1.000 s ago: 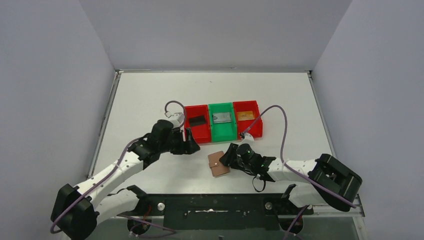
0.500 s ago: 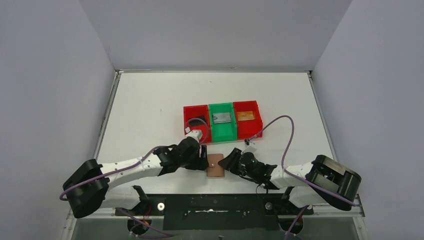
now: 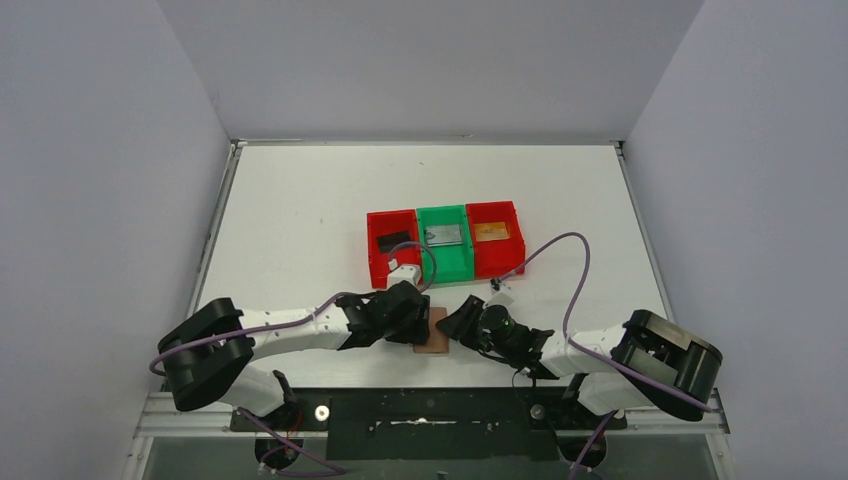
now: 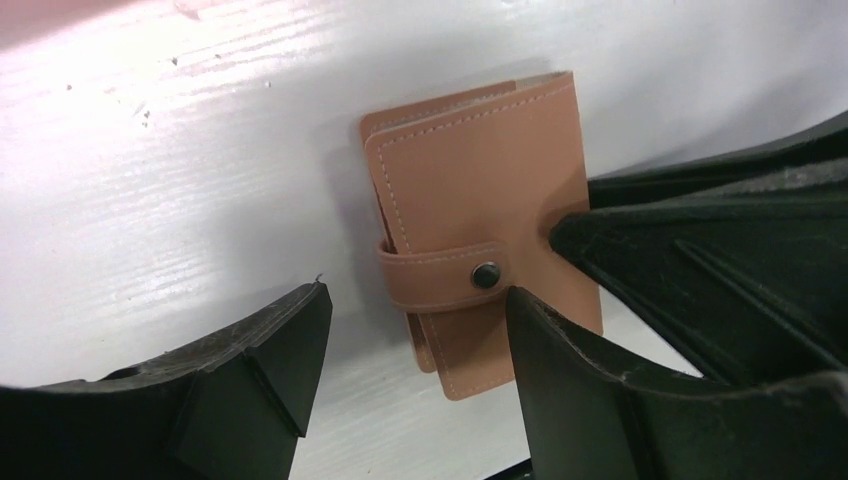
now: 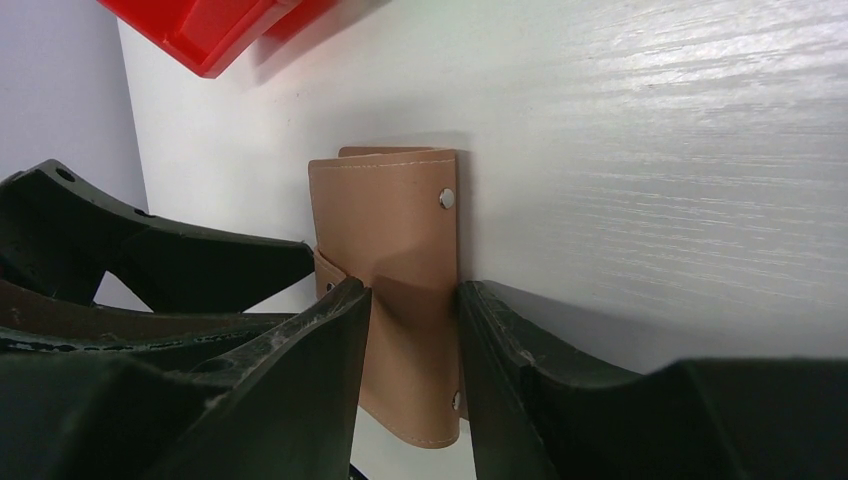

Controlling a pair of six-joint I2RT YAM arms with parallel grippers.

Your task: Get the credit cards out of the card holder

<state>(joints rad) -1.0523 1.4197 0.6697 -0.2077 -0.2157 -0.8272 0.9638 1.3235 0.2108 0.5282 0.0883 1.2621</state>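
The tan card holder (image 3: 432, 331) lies folded on the table near the front edge, its strap snapped over it (image 4: 470, 215). My right gripper (image 5: 412, 295) is shut on the holder's right end, one finger on each side (image 5: 395, 215). My left gripper (image 4: 418, 295) hangs open over its left end, the right finger beside the snap. Credit cards lie in the bins: a black one (image 3: 392, 240), a silver one (image 3: 444, 236) and a gold one (image 3: 489, 232). No card shows in the holder.
Three bins stand in a row just behind the grippers: a red bin (image 3: 380, 268), a green bin (image 3: 447, 265) and another red bin (image 3: 497, 262). The table's front edge (image 3: 430, 358) is just below the holder.
My left arm has swung from the left red bin down to the holder's left side. The holder has turned straighter and shifted slightly left in the right gripper.
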